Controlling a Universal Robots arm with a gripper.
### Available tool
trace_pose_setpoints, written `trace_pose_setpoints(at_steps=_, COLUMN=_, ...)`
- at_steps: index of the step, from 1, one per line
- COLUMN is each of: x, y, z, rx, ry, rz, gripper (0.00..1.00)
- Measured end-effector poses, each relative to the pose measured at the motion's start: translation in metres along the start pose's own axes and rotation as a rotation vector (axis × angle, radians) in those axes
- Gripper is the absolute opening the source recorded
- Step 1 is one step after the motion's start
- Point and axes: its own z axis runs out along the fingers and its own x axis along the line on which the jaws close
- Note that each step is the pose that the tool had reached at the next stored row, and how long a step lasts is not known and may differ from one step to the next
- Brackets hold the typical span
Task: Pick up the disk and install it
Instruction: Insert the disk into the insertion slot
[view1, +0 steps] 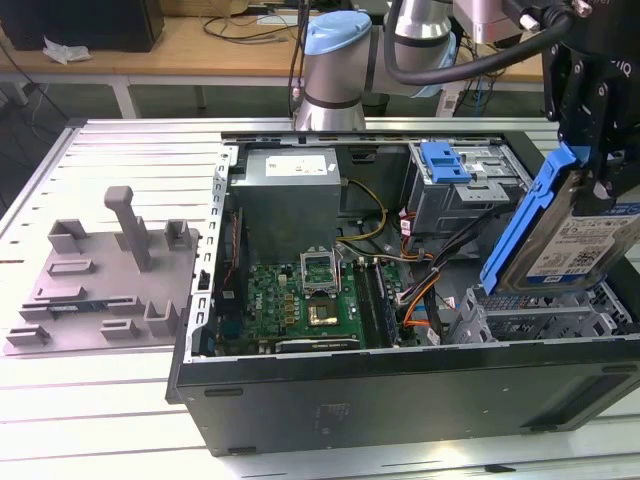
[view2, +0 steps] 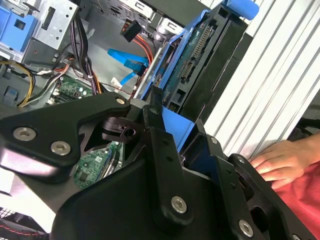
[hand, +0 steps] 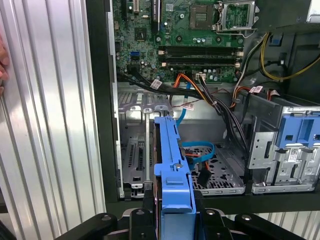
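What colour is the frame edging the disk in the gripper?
Blue frame around the silver-grey disk; the exterior view shows it best.

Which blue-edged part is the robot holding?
The disk, with its label, clamped tilted in the gripper; the smaller blue bracket sits unlabelled in its metal cage.

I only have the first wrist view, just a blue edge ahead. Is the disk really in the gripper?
Observer: Yes. In the exterior view the gripper clamps the disk, its label showing.
Operator: Is it level?
Observer: No, it hangs tilted over the metal bay.
Operator: Anything beside the case?
Observer: A grey fixture lies at the exterior view's left of the case.
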Motion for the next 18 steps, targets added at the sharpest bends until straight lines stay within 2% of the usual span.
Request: trace_pose_setpoints(at_steps=18, x=0.0007, y=0.0020, z=0.0063, rx=0.0005, ry=0.0027, rz=0.008, gripper=0.37)
